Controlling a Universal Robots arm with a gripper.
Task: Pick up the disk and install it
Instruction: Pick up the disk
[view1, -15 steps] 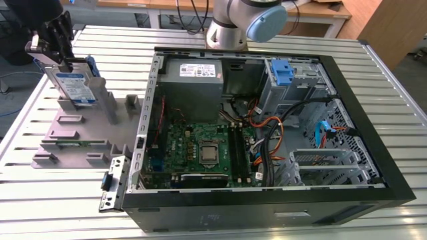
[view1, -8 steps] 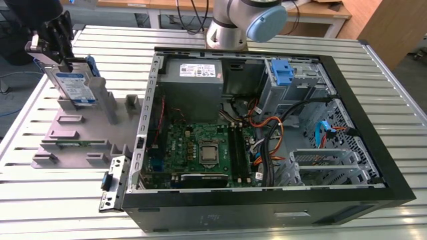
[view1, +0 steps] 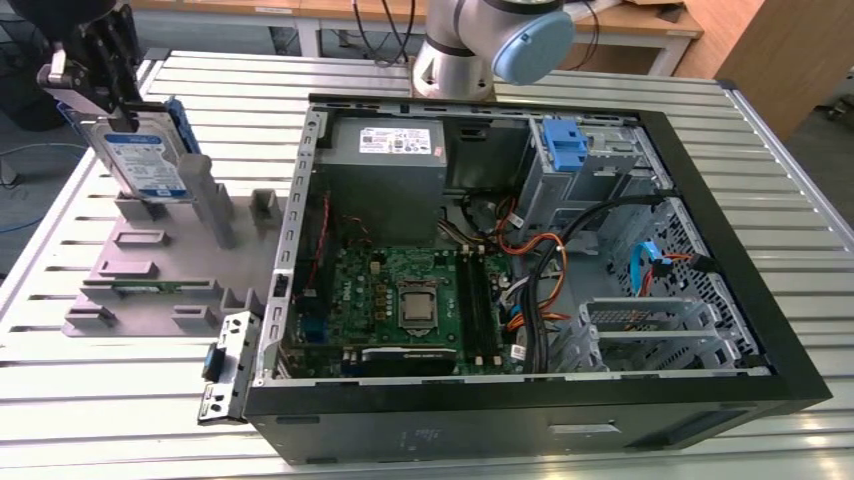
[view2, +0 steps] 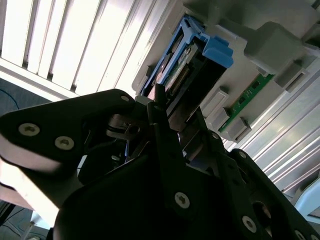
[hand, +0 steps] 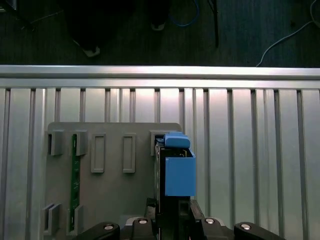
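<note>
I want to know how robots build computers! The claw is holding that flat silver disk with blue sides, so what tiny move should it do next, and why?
Probably lift straight up. The gripper looks clamped on the top of the flat silver-grey disk with blue side rails, whose lower end seems to sit between the upright posts of the grey plastic stand; sideways motion could snag.

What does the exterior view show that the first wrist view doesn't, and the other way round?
The exterior view adds the open computer case with its motherboard and power supply. The first wrist view adds the dark floor beyond the table edge, with a blue cable. Both show the gripper closed on the upright disk at the grey stand on the slatted table.
</note>
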